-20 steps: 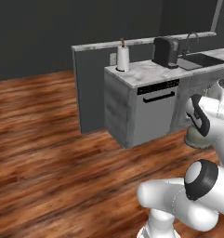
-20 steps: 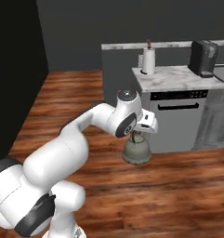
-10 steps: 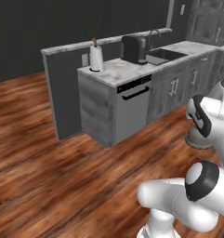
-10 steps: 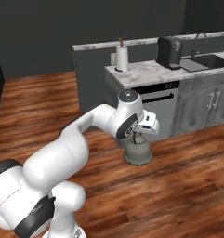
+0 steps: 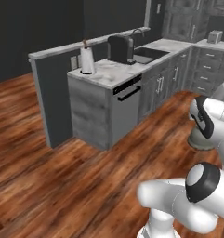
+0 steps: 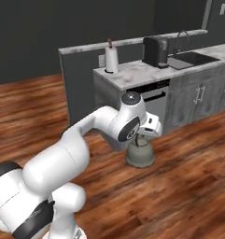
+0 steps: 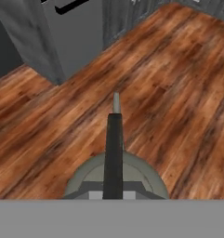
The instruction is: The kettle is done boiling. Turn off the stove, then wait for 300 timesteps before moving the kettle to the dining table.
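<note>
**Kettle carried over wood floor, clear of counter**

Over the wood floor, near the end of the marble counter, the kettle hangs under the arm's hand. Right base view: the squat grey-beige body sits just below the gripper, in front of the dishwasher panel. Left base view: the kettle shows at the far right edge, partly hidden behind the white arm link.

Hand view: the thin dark handle runs straight up the middle of the picture from the kettle lid, with floorboards beyond. The jaws are closed together on this handle; the finger tips themselves are not distinguishable.

Counter condition: a paper towel roll stands upright at the left end, a black coffee machine further right, then a sink with a curved faucet. Grey cabinets run along below the counter. A raised grey ledge backs the counter on its far side
</note>
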